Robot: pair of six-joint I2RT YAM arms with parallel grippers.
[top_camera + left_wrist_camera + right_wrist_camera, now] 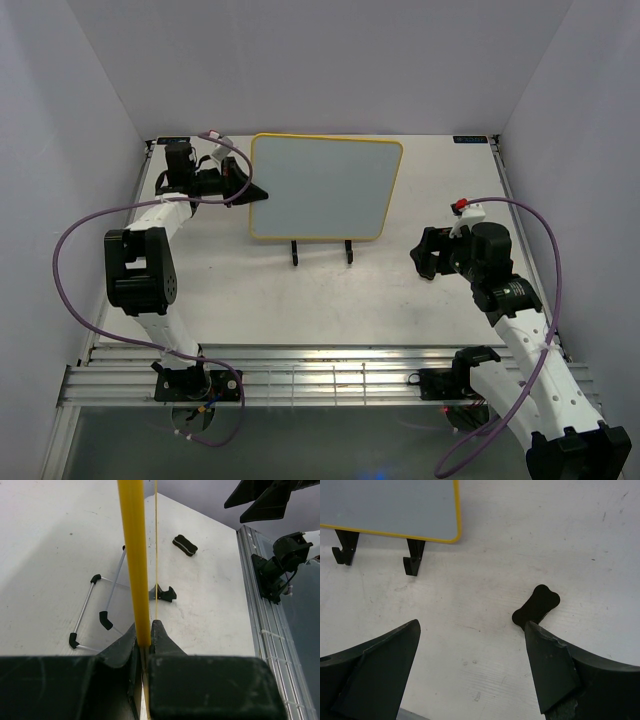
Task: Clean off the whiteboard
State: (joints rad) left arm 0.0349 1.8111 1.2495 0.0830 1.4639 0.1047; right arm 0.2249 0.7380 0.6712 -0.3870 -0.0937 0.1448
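The whiteboard (325,188) stands upright on two black feet (295,255) at the back middle of the table, its face blank inside a yellow frame. My left gripper (250,190) is shut on its left edge; in the left wrist view the yellow frame (134,555) runs up from between my closed gripper (144,630). A small black bone-shaped eraser (536,606) lies flat on the table, also visible in the left wrist view (184,545). My right gripper (471,625) is open and empty just above it, its right finger (547,665) beside the eraser. The board's corner (390,505) shows at upper left.
The board's silver wire stand with black tips (95,605) sits behind it. An aluminium rail (300,385) runs along the near table edge, with the arm mounts (277,565) on it. Purple cables (60,260) loop off both arms. White walls close three sides.
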